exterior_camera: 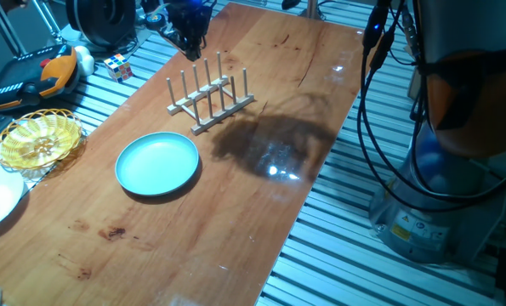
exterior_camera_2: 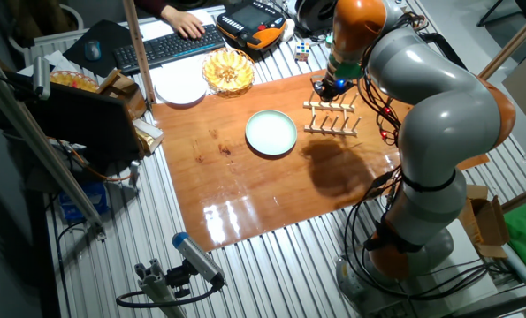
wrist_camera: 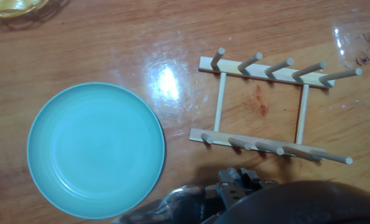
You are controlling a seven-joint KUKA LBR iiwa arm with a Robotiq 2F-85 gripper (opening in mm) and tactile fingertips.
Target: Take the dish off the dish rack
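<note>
Dish [exterior_camera: 157, 163] lies flat on the tabletop [exterior_camera: 261, 195], just beside the rack [exterior_camera: 211, 95]. End effector [exterior_camera: 190, 42] hovers above the rack; its opening cannot be told.

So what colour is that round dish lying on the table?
Light turquoise, plain; the dish shows best in the hand view.

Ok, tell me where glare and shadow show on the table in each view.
One fixed view: a bright glare spot sits inside the arm's dark shadow on the table, right of the rack. The other fixed view: white reflections near the front edge, a shadow below the rack. Hand view: glare between the dish and rack, another patch at the top right corner.
</note>
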